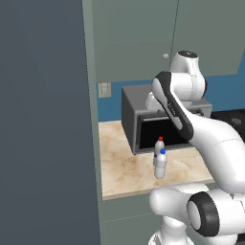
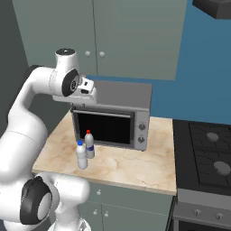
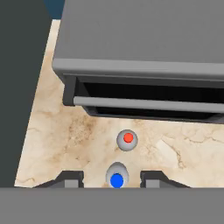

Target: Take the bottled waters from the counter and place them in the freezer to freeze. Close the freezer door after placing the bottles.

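Observation:
Two bottled waters stand upright and close together on the beige counter, in front of a grey oven. One has a blue cap; the other, with a red cap, stands just behind it. In the hand view I look straight down on the red cap and the blue cap. My gripper hangs high above them at oven-top height, open with nothing held, its fingertips either side of the blue cap. The dark grey freezer rises at the counter's left end; its door face is out of view.
The grey oven with a dark glass front sits at the back of the counter. A black stove adjoins the counter on the right. Grey-green wall cabinets hang above. My own arm crosses the right side of the left base view.

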Motion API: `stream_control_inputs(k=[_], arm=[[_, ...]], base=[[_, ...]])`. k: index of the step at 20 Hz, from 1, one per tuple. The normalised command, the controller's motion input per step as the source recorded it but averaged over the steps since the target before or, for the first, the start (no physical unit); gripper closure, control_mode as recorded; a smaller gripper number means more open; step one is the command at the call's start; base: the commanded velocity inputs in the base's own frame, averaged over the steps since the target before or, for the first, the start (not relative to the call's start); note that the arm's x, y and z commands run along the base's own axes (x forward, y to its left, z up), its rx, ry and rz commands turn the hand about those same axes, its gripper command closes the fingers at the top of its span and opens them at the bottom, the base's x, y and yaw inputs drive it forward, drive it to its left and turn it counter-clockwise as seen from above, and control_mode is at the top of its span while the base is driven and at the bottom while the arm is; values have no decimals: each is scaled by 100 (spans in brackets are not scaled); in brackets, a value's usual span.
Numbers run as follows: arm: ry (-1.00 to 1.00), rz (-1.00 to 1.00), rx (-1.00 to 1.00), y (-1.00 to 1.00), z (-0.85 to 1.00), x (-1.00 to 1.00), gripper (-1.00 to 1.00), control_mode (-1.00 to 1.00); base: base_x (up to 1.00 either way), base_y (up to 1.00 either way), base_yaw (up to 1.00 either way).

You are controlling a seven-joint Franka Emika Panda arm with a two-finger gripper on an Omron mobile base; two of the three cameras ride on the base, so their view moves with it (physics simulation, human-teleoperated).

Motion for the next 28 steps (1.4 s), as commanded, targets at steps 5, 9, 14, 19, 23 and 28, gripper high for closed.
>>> stream_control_inputs(k=[5, 9, 14, 19, 23, 28], arm=[[-5, 7, 0, -24, 0, -30, -100, -100], [-13, 23, 0, -59, 0, -69, -100, -100], [-4, 34, 3, -57, -8, -65, -100, -100], [0, 42, 6, -44, -27, -49, -100, -100], [-2, 43, 9, -42, -26, -26, -100, -100], [-11, 48, 13, -35, -39, -25, -100, -100]], base=[[0, 0, 0], [0, 0, 0], [0, 0, 0], [0, 0, 0], [0, 0, 0], [0, 0, 0]])
